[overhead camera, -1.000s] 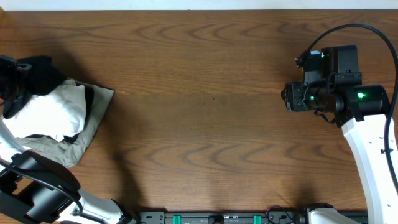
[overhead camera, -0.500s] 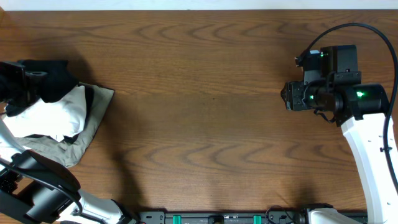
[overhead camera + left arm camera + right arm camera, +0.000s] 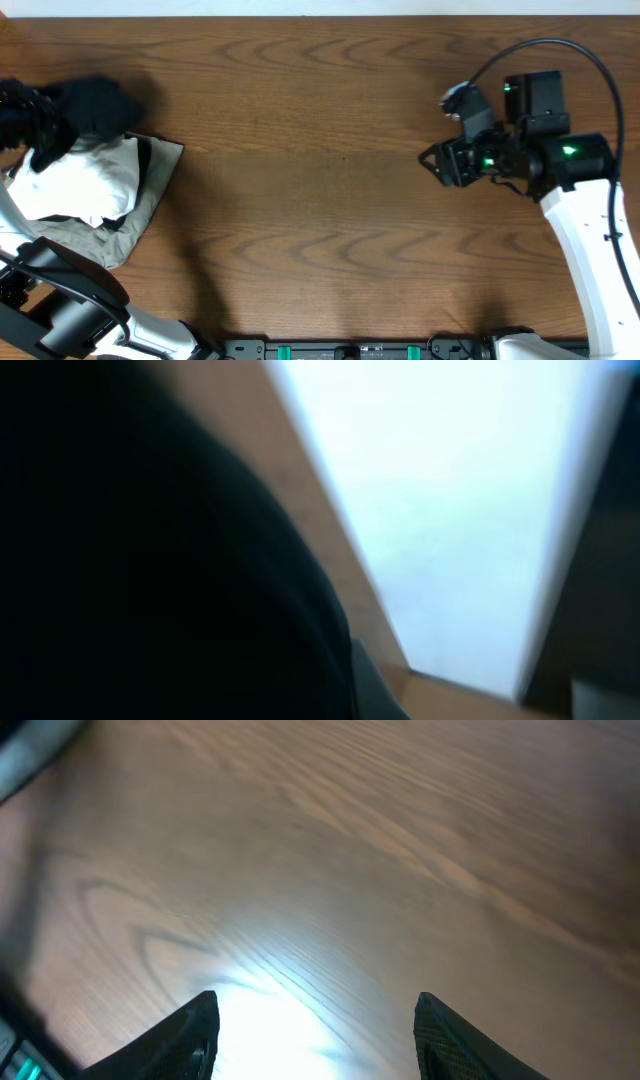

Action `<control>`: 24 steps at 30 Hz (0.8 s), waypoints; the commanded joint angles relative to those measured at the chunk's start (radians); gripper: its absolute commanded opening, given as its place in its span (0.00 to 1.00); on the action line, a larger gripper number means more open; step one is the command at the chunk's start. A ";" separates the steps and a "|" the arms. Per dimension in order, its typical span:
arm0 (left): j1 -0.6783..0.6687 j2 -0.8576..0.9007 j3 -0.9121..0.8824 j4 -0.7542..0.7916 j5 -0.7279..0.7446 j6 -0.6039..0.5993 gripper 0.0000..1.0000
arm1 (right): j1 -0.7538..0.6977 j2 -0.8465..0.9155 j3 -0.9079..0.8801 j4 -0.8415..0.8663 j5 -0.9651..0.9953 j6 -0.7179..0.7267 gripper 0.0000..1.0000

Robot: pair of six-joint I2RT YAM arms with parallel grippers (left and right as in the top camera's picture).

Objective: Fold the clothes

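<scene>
Since a second ago the leggings (image 3: 98,105) have swung up and to the right at the far left edge, a bunched, blurred black wad carried by the left gripper (image 3: 18,108); its jaws are pressed together on the cloth, and its wrist camera shows little but a dark, unfocused mass; just below lies the white garment (image 3: 80,180), resting on the olive garment (image 3: 150,205), the leggings overlapping the white one's top edge; across the table (image 3: 320,120), the right arm has turned inward too; the right gripper (image 3: 437,165) hangs above the wood, well apart from the clothes, its fingers (image 3: 200,1035) partly open.
</scene>
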 commanded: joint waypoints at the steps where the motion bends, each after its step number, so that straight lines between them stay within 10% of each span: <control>1: -0.018 -0.021 0.011 0.083 0.280 0.011 0.06 | 0.039 0.021 -0.002 0.021 -0.032 -0.037 0.61; 24: -0.748 -0.069 0.011 0.167 0.135 0.041 0.06 | 0.038 0.033 -0.026 0.021 0.062 0.111 0.69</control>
